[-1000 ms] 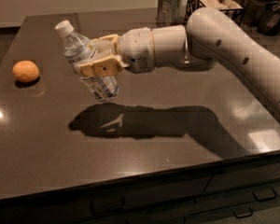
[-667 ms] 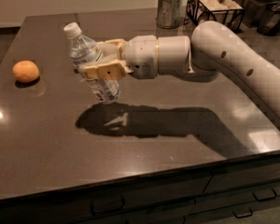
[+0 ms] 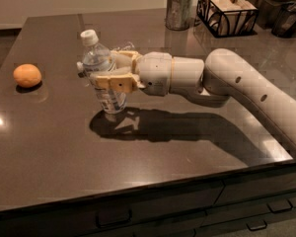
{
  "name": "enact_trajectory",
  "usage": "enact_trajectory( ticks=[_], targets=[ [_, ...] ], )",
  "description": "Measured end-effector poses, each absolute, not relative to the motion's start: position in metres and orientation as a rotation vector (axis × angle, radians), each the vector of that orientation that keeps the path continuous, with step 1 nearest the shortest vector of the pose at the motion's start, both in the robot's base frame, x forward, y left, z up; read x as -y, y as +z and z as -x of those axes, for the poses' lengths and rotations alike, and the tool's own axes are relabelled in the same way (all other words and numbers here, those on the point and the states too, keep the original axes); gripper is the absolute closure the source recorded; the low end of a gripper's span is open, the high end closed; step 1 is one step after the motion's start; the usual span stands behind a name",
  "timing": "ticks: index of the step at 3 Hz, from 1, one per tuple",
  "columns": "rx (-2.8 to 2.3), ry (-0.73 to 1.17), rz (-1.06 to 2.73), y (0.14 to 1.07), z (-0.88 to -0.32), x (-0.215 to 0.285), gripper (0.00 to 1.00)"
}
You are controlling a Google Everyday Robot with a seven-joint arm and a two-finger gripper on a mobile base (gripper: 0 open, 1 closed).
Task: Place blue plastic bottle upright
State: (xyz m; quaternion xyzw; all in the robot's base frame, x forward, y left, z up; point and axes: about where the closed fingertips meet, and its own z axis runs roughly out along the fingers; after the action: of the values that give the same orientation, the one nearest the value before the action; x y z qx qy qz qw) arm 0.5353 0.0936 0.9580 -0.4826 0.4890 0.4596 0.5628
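**A:** Over the dark countertop (image 3: 64, 152), the arm (image 3: 246, 88) has swung the blue plastic bottle (image 3: 96, 59) from a lean 1 second ago to nearly upright, cap on top.

**B:** Set down yet?

**A:** I cannot tell if its base touches the surface. The gripper (image 3: 96, 74) clamps its middle from the right. Release and withdrawal look left to do. The orange (image 3: 27, 75) sits well apart.

The gripper (image 3: 102, 74) sits over the left-centre of the dark table (image 3: 64, 152), its fingers (image 3: 116, 83) clamped on the middle of the blue plastic bottle (image 3: 97, 59). The bottle stands almost upright, white cap up, leaning slightly left. An orange (image 3: 27, 75) lies well apart to its left.
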Motion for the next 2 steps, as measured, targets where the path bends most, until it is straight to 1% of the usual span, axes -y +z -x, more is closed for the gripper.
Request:
enact_trajectory(
  ticks=[1, 2],
  targets=[
    [-1.143, 1.096, 1.096, 0.9512, -0.5377, -0.0896, 1.0],
    [-1.136, 1.123, 1.058, 0.9458, -0.5402, -0.0861, 0.88]
  ],
)
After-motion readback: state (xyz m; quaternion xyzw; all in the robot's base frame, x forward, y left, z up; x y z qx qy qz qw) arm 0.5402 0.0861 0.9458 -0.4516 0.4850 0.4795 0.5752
